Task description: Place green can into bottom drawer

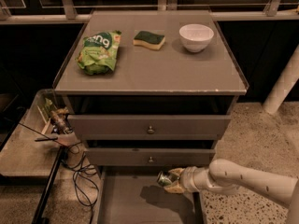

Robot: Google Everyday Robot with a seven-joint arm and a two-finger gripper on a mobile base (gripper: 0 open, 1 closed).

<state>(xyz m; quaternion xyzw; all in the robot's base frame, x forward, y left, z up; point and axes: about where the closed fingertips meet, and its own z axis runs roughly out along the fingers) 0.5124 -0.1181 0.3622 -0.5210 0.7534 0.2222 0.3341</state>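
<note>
The green can (pixel 164 178), small with a shiny silver end, is held sideways in my gripper (pixel 172 181), whose fingers are shut on it. The gripper reaches in from the right on a white arm and holds the can just above the floor of the bottom drawer (pixel 135 204), near its back right corner. The bottom drawer is pulled open, a wide grey tray with a plain floor. The can's shadow falls on the drawer floor below it.
Two upper drawers with round knobs (pixel 150 130) are closed. On the cabinet top (pixel 154 71) lie a bright-green snack bag (pixel 98 51), a green-topped sponge (pixel 149 39) and a white bowl (pixel 196 37). A low side shelf with clutter and cables (pixel 56 125) stands at the left.
</note>
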